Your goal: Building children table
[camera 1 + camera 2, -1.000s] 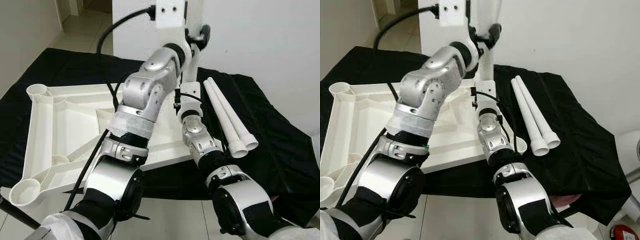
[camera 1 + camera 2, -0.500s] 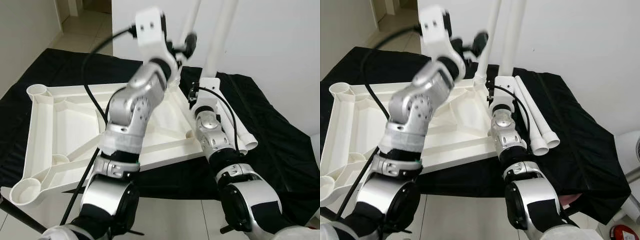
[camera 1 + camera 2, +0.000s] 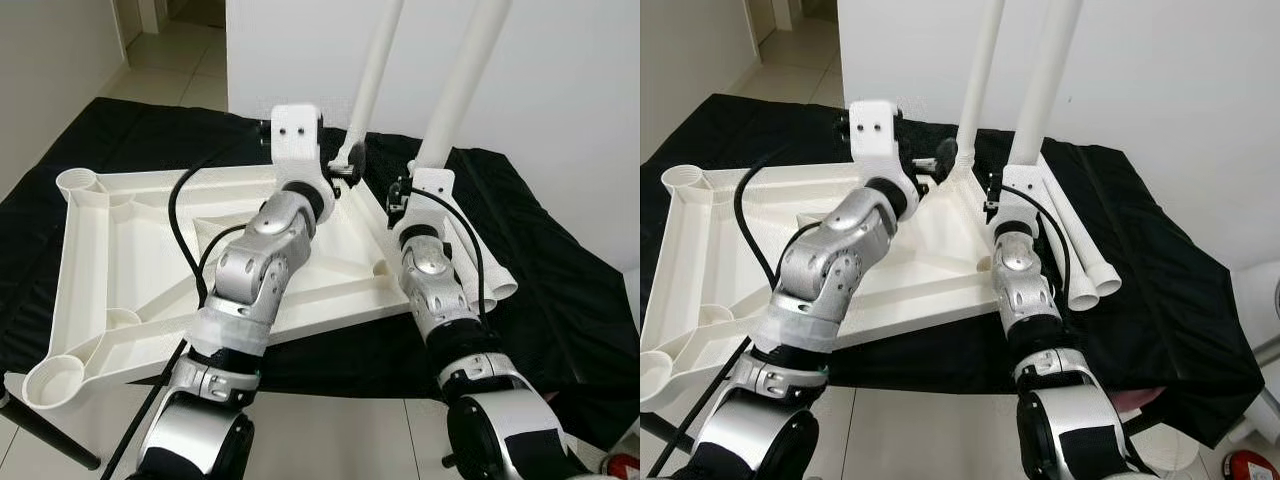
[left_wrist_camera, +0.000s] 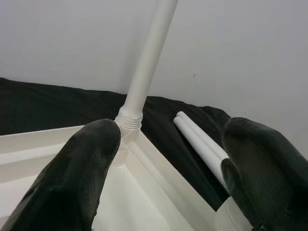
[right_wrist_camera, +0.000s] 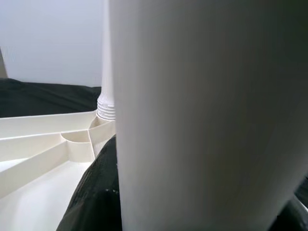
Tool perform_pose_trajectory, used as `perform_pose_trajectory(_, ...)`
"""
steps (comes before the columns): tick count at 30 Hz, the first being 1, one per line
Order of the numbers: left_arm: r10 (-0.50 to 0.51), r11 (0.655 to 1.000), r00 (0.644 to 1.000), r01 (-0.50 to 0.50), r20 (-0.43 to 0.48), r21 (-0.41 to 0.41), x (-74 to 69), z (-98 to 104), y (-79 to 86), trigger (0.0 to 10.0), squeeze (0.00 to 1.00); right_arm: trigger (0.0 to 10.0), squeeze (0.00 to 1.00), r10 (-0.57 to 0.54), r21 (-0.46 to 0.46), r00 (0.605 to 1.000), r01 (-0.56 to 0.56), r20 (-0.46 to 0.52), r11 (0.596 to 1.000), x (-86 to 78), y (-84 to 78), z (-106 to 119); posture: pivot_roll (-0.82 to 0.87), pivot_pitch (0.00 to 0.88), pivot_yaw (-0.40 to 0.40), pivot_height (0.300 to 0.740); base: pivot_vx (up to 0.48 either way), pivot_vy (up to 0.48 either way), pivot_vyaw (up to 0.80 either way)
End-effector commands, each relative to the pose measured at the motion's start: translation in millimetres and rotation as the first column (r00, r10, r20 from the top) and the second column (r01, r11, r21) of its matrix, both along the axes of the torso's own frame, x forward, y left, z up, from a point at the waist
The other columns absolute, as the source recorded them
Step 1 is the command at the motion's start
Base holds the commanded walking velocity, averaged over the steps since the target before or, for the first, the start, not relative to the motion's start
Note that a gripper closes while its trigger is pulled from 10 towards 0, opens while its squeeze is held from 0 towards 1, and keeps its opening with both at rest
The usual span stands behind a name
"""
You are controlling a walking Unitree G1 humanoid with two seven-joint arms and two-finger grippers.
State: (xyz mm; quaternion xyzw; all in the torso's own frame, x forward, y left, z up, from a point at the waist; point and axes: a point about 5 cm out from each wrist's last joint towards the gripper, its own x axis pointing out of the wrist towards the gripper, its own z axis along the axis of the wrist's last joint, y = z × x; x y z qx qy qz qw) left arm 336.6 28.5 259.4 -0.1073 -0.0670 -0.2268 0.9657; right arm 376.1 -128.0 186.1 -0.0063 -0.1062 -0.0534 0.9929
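My right gripper [image 3: 1012, 178] clamps second leg [image 3: 1047, 75]; left gripper [image 4: 168, 159] spread wide, empty, near seated leg [image 3: 372, 70]. Risk: tilted entry jams the socket, shifting tabletop [image 3: 120, 250].

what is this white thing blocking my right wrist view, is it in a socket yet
observer: it's a table leg, held upright in the right gripper. its lower end is hidden behind the wrist, so i can't tell whether it is seated.
operator: what's the left one doing
observer: the left gripper is by the foot of the installed leg, fingers apart, holding nothing.
operator: any legs left to fit
observer: two spare legs lie side by side on the black cloth, on the robot's right of the tabletop.
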Motion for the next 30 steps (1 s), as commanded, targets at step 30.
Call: perform_pose_trajectory(30,-0.431,0.775,0.900,0.328,0.070,0.541,-32.9,-92,-24.0,10.0,0.00,10.0,0.00,0.029,-0.009,0.995,-0.028,0.092,1.000,-47.1,-35.6,-15,-0.01,0.000,-0.065,0.740,0.000,0.000,0.00)
